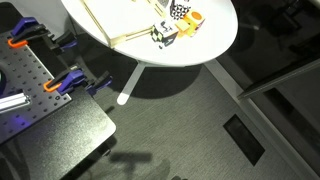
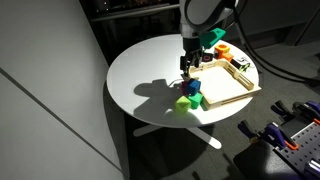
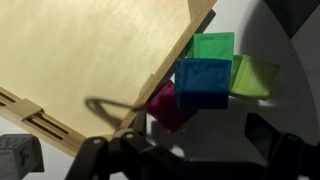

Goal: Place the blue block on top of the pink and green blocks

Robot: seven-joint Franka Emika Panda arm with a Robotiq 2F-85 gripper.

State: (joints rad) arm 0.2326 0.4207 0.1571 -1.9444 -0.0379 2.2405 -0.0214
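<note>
in the wrist view the blue block [image 3: 203, 82] sits right of centre, resting on the pink block [image 3: 168, 108] and the green block [image 3: 214, 46]. a paler green block [image 3: 256, 76] lies just to its right. the gripper [image 3: 190, 152] stands wide, its dark fingers at the lower corners, holding nothing. the placing looks done. a straight lift with no sideways drift seems wisest, since the perch looks uneven. the blocks are matte and square-edged. the wooden board [image 3: 90, 60] at upper left is smooth and pale, lying on the round white table [image 2: 145, 75].
</note>
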